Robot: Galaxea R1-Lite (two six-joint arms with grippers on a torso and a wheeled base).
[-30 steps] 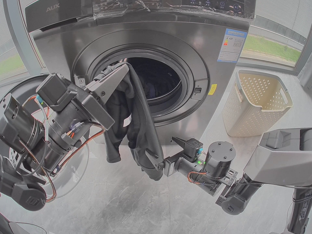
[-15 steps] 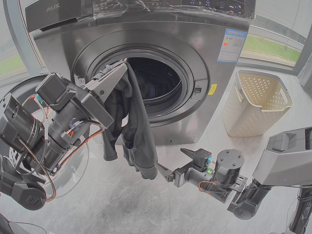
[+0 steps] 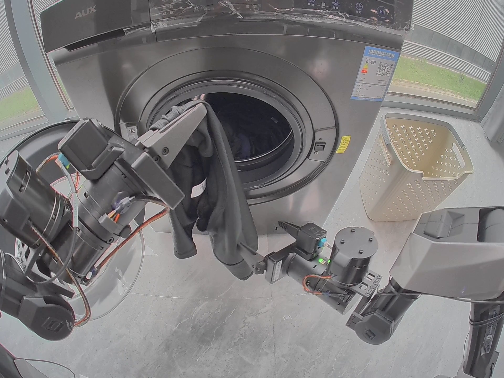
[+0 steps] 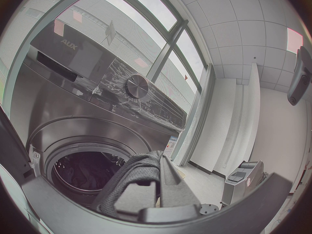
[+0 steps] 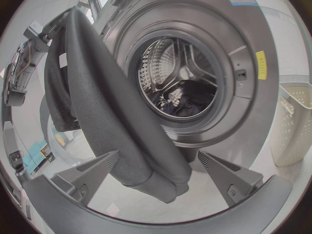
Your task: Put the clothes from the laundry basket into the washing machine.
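left gripper (image 3: 184, 124) clamped on the top of the dark garment (image 3: 226, 195) at the left rim of the washing machine opening (image 3: 257, 127), long axis hanging vertical below it; right gripper (image 5: 156, 154) wide open, empty, straddling the low end.

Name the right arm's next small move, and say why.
Probably shut the right gripper on the hanging end of the garment. The left gripper holds its top at the mouth of the drum, but most of it hangs outside, and the right jaws stand open on either side of that lower end.
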